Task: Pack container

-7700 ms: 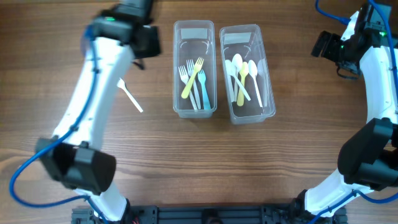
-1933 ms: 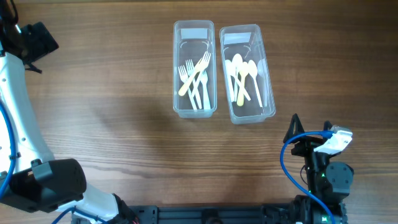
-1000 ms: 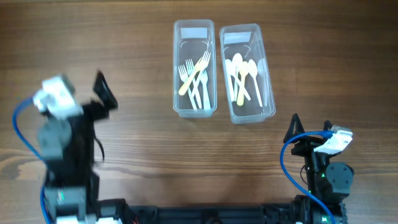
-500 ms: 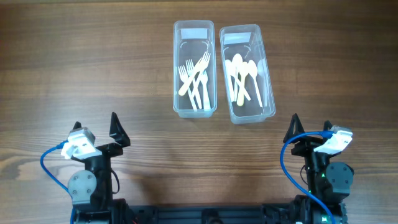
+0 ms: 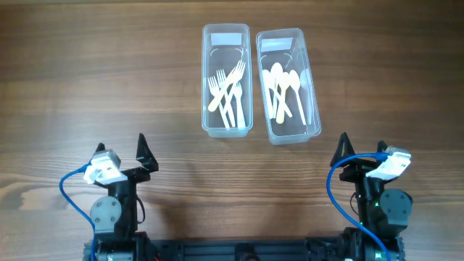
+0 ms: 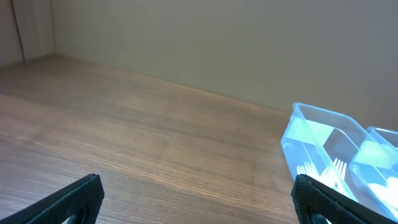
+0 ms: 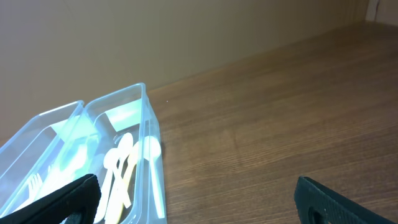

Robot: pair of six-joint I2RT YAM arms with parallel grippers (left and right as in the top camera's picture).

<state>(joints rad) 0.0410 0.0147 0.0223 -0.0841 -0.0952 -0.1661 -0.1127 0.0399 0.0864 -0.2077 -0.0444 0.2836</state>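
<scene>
Two clear plastic containers stand side by side at the table's far middle. The left container (image 5: 205, 80) holds several forks (image 5: 226, 90); the right container (image 5: 317, 87) holds several spoons (image 5: 283, 90). My left gripper (image 5: 121, 148) is at the near left edge, open and empty, well short of them. At the near right my right gripper (image 5: 360, 148) is open and empty too. The left wrist view shows the fork container (image 6: 305, 134) far right, behind the right finger. The right wrist view shows the spoon container (image 7: 152, 155) and spoons (image 7: 121, 165) at the left.
Bare wooden tabletop (image 5: 109, 72) spreads around both containers and between the containers and the grippers. A plain beige wall (image 6: 217, 43) rises behind the table's far edge. Blue cables loop beside each arm base (image 5: 333, 196).
The left arm swung back from the far left to the near edge and settled slightly rightward. A white fork that lay on the table earlier now lies in the fork container. The right arm is still.
</scene>
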